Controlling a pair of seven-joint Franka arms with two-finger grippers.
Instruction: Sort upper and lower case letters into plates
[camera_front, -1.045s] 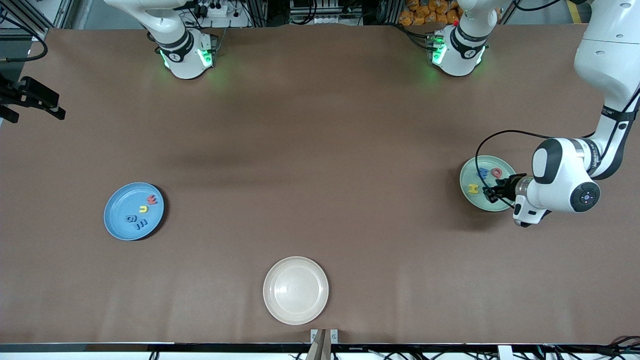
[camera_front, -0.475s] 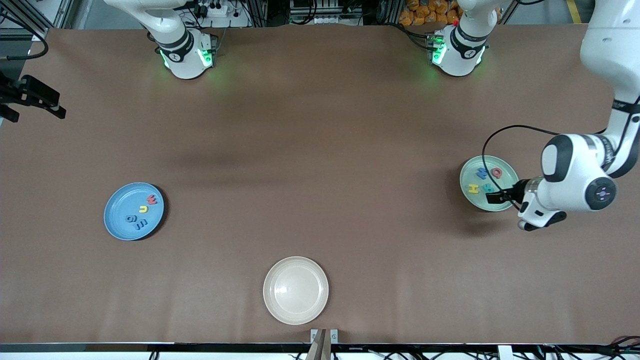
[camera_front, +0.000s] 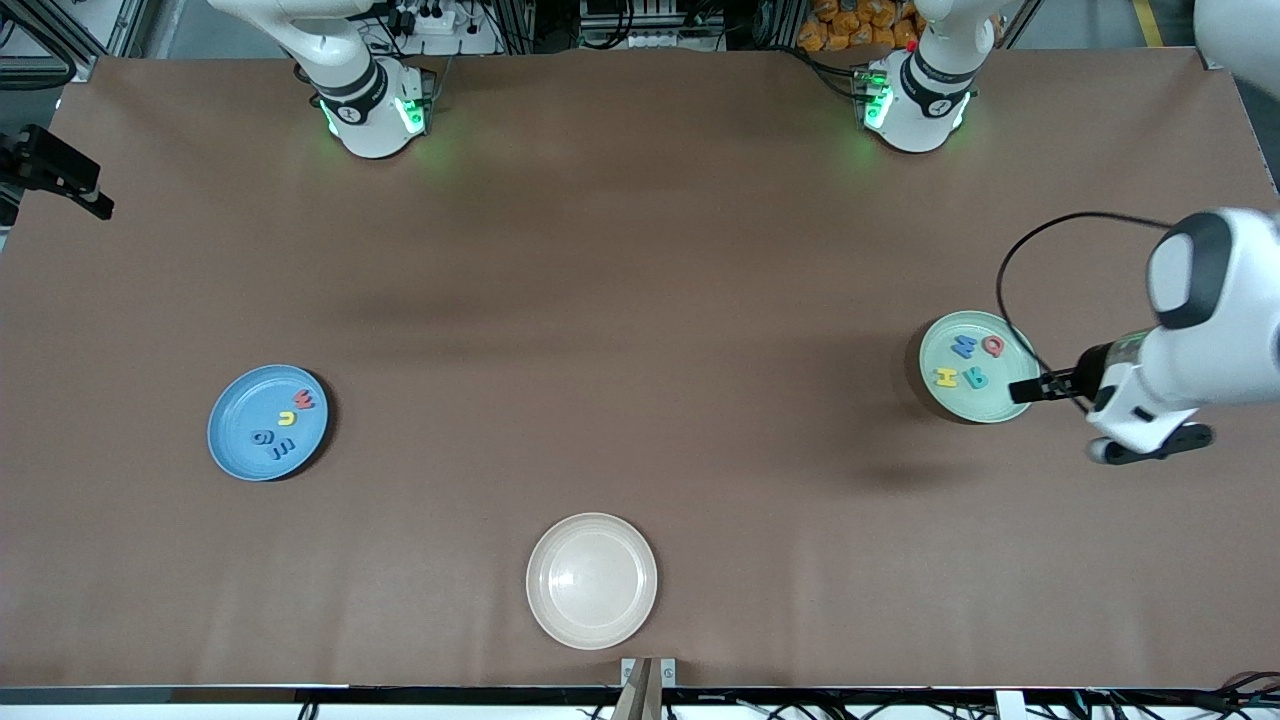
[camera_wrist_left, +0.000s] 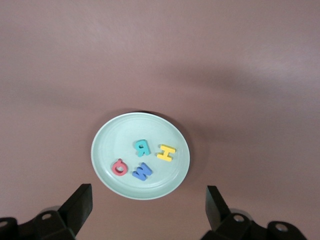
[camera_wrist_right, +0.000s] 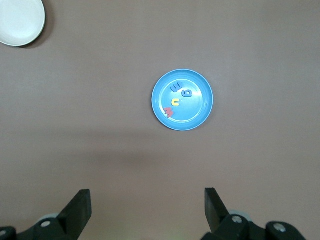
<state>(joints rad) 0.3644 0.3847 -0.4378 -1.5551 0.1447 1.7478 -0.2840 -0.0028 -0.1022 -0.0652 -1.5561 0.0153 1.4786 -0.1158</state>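
since every letter already lies in a plate, the sorting looks finished. the mint green plate (camera_front: 977, 366), toward the left arm's end of the table (camera_front: 640, 300), holds four capitals lying flat and close together but apart: a teal r (camera_wrist_left: 142, 147), a yellow h (camera_wrist_left: 166, 152), a blue w (camera_wrist_left: 142, 171) and a red q (camera_wrist_left: 120, 167). the sky blue plate (camera_front: 268, 422), toward the right arm's end, holds the four lower case pieces (camera_wrist_right: 176, 100) in a loose cluster. the cream-white plate (camera_front: 591, 580), nearest the front camera, is bare and seems to be the emptied source. the left gripper (camera_wrist_left: 147, 210) hangs over the mint plate's edge, jaws wide and empty, which suits a release just made. the right gripper (camera_wrist_right: 147, 210) waits high over the table with the blue plate in its sight, jaws spread with nothing between them.
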